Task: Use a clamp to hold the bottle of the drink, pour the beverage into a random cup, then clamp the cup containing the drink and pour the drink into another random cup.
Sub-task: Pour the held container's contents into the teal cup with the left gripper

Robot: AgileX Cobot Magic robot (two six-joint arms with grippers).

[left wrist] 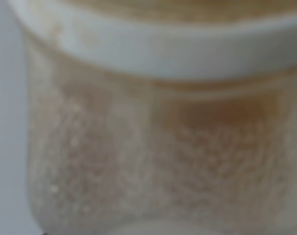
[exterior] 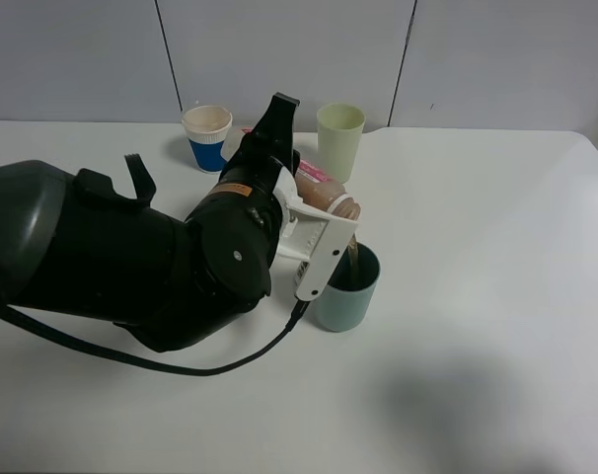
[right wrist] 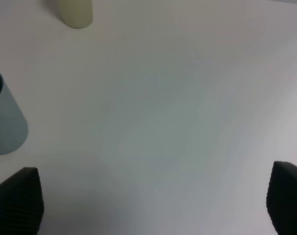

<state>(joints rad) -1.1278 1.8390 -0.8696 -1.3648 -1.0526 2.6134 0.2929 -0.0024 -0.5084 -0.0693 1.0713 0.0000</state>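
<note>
My left gripper (exterior: pixel 324 225), white jaws on a bulky black arm, is shut on the bottle (exterior: pixel 331 199). The bottle is tipped, its mouth over the teal-green cup (exterior: pixel 344 296). A brown stream of beverage (exterior: pixel 352 263) runs from the mouth into that cup. In the left wrist view the bottle (left wrist: pixel 153 161) fills the picture as a blurred translucent wall tinted brown. The tall pale yellow-green cup (exterior: pixel 339 138) stands upright behind. My right gripper (right wrist: pixel 153 200) is open over bare table, with the teal-green cup (right wrist: pixel 4 122) and the yellow-green cup (right wrist: pixel 76 12) apart from it.
A white paper cup with a blue band (exterior: pixel 207 138) stands at the back, left of the yellow-green cup. The black arm and its cable (exterior: pixel 181 367) cover the left half of the white table (exterior: pixel 496 296). The right arm does not show in the high view.
</note>
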